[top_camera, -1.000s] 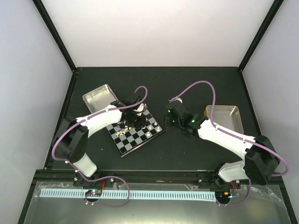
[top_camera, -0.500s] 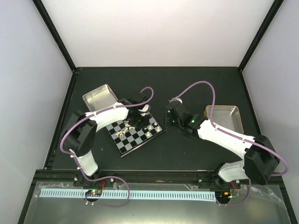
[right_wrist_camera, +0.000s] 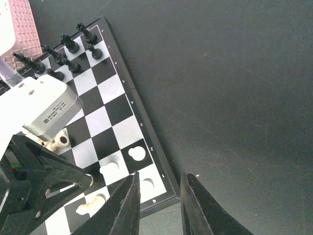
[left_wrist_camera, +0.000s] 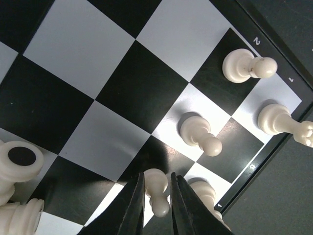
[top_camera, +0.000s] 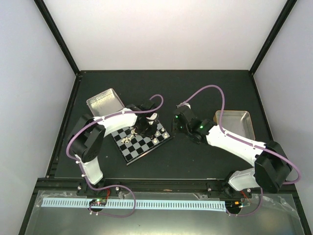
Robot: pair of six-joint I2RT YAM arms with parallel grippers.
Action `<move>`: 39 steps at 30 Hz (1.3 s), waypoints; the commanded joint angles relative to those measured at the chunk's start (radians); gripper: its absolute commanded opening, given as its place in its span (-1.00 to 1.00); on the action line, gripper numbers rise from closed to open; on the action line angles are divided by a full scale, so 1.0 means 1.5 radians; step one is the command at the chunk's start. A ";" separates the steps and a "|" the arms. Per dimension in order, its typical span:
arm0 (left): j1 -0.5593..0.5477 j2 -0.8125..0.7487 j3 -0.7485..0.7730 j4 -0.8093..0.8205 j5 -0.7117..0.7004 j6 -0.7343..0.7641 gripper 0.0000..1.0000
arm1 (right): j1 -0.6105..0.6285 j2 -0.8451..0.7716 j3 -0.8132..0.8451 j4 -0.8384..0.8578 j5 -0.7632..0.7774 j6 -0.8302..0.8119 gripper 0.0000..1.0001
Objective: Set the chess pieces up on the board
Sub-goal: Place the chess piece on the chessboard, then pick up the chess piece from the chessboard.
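L gripper (left_wrist_camera: 157,182): right down at the board (left_wrist_camera: 83,44), w/ one white pawn (left_wrist_camera: 157,193) between its 2 fingers (left_wrist_camera: 133,208). Fingers v. close on each side of the pawn. Can't tell if squeezing it or just beside it, so grip not sure. Pawn near board's edge.

Nearby on board: a second pawn (left_wrist_camera: 200,134) on a light square, just past the fingertips. Also a third pawn (left_wrist_camera: 247,66) on a dark square by the rim, and a taller white piece (left_wrist_camera: 283,122) on the corner square. One more white piece half hidden behind a finger. Low left in L wrist view, two bigger white pieces (left_wrist_camera: 17,164) bunched close together.

R gripper (right_wrist_camera: 159,178): fingers apart, nothing between them, so open. Hanging over bare dark table (right_wrist_camera: 234,98) just off board's corner, not touching board. From this cam, black pieces (right_wrist_camera: 63,49) in two short rows at board's far end. Grey box (right_wrist_camera: 46,105) on L arm over the middle squares.

Top view: board turned corner-on, on L half of table. L gripper over its far-right part, R gripper just beside its right corner. L tray (top_camera: 104,102) past board's left side, apart from it. R tray (top_camera: 235,123) well away on the right, next to R arm.
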 commanded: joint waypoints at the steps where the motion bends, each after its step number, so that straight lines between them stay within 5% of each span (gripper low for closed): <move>1: -0.005 0.011 0.029 -0.007 -0.012 0.008 -0.62 | -0.003 -0.007 0.005 0.021 0.014 0.003 -0.49; 17: -0.004 -0.027 0.027 0.005 -0.017 -0.018 -0.52 | -0.003 -0.051 -0.029 0.025 0.023 0.015 -0.49; 31: 0.051 -0.184 -0.085 0.036 -0.192 -0.138 -0.27 | -0.004 -0.057 -0.049 0.041 0.000 0.025 -0.48; 39: 0.076 -0.172 -0.123 0.056 -0.187 -0.164 -0.38 | -0.003 -0.046 -0.048 0.046 -0.010 0.024 -0.49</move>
